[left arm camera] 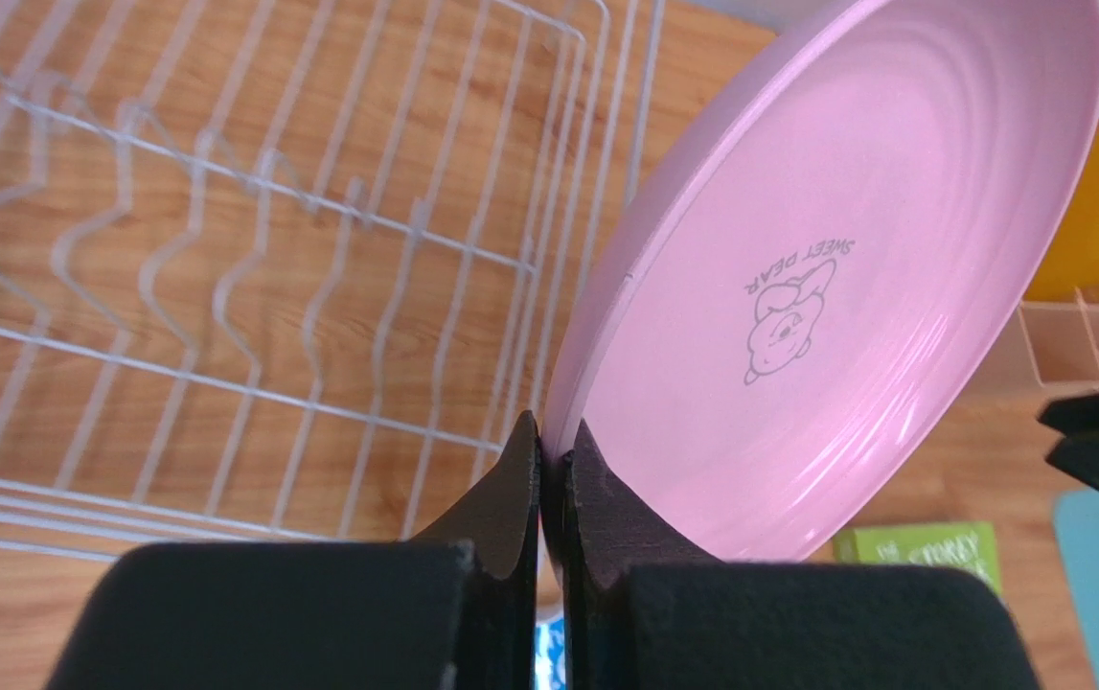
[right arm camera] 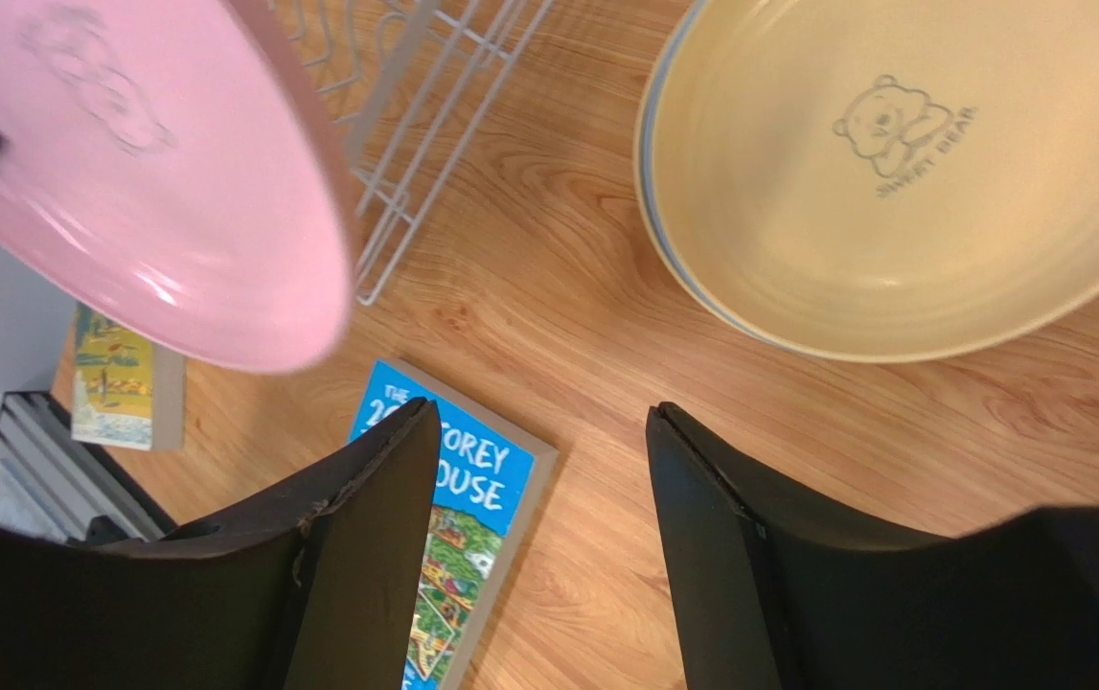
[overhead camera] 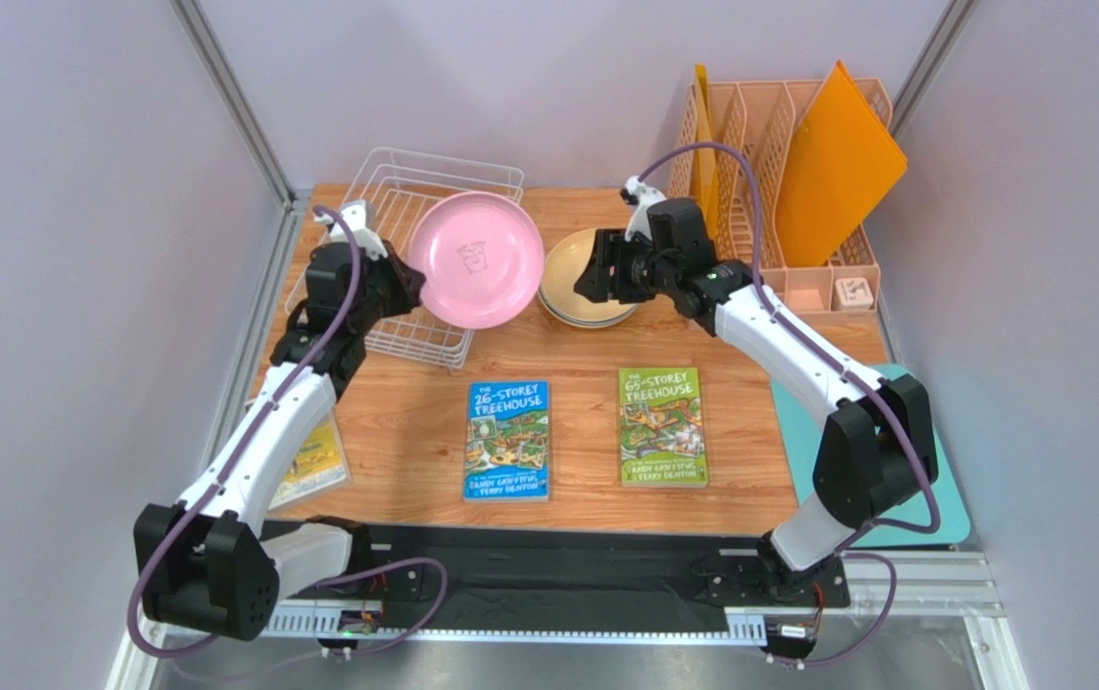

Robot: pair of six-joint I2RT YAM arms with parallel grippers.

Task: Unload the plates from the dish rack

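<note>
My left gripper (left arm camera: 554,439) is shut on the rim of the pink plate (left arm camera: 828,273), which it holds tilted in the air over the right part of the white wire dish rack (left arm camera: 224,273). From above, the pink plate (overhead camera: 476,258) hangs over the dish rack's (overhead camera: 418,194) right front corner. No plate shows in the rack. A cream-yellow plate (right arm camera: 915,173) lies on the table on top of a light blue one, the stack (overhead camera: 579,282) sitting right of the pink plate. My right gripper (right arm camera: 541,431) stands open and empty above that stack.
A blue book (overhead camera: 507,439) and a green book (overhead camera: 662,426) lie flat at the table's middle. A small yellow book (overhead camera: 313,460) lies under my left arm. A peach slotted organizer (overhead camera: 785,173) with orange folders stands at the back right. A teal mat (overhead camera: 944,503) lies at the right edge.
</note>
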